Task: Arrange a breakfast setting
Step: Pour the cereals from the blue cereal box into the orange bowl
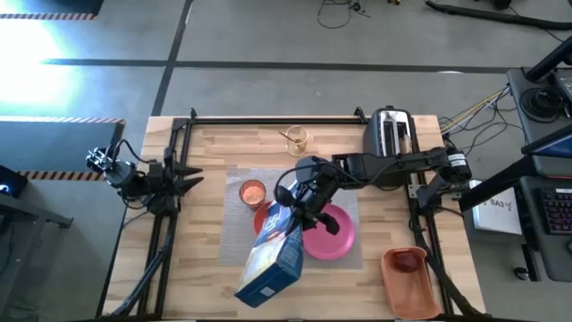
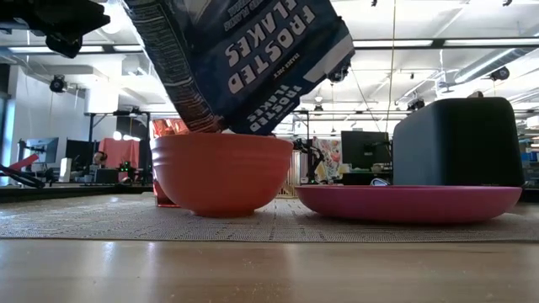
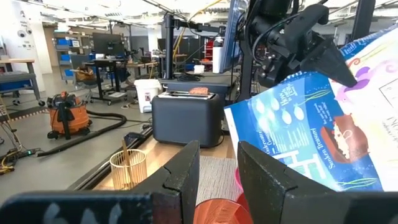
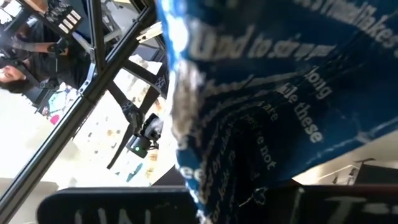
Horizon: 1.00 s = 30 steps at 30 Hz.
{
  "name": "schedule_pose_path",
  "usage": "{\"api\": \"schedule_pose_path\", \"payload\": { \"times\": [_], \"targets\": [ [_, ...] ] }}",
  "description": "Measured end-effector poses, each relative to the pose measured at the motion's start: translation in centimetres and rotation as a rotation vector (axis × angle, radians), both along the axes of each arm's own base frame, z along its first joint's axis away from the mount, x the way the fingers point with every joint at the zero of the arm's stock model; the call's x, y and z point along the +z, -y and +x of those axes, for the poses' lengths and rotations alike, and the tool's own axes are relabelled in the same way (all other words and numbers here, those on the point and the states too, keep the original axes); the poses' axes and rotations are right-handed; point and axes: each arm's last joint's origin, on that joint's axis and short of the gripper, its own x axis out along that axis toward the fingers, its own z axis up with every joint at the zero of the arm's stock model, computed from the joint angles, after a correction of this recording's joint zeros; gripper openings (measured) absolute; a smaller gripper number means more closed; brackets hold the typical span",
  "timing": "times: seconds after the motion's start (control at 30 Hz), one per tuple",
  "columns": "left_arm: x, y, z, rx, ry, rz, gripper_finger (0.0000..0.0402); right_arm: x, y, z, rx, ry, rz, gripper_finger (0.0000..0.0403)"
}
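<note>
Two arms on record. Right gripper (image 1: 299, 215), reaching in from the right over the middle of the table (image 1: 214, 268), has its jaws clenched on a blue Frosted Flakes cereal box (image 1: 273, 255); the box is tipped mouth-down, its long axis running diagonally from the near left, where its base sticks out highest, to the opening above the orange bowl (image 2: 221, 172). In the low view the box mouth sits just over the bowl rim, print upside down. Bowl stands on the grey woven placemat (image 1: 234, 228), just left of the round pink plate (image 1: 332, 237), the two close but apart in the low view. Small orange cup (image 1: 253, 191) stands on the placemat's far left part. Black-and-silver toaster (image 1: 390, 132) stands at the table's far right, slots running far to near, a brown toast slice (image 3: 199, 91) showing in it. Gold wire holder (image 1: 297, 139) stands at the far middle. Orange rectangular tray (image 1: 411, 282) lies at the near right corner with a red apple (image 1: 408, 261) in it. Left gripper (image 1: 192, 182) waits at the left edge, jaws partly apart, grasping nothing.
</note>
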Motion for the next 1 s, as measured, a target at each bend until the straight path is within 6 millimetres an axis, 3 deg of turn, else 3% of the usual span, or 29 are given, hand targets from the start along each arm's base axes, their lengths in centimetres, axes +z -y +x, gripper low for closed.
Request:
{"api": "schedule_pose_path", "payload": {
  "times": [1.0],
  "targets": [
    [-0.2,0.0,0.0,-0.003,-0.009,-0.052,0.0093,1.0,0.0,-0.1,-0.008,-0.032,0.061,0.0017]
  ]
}}
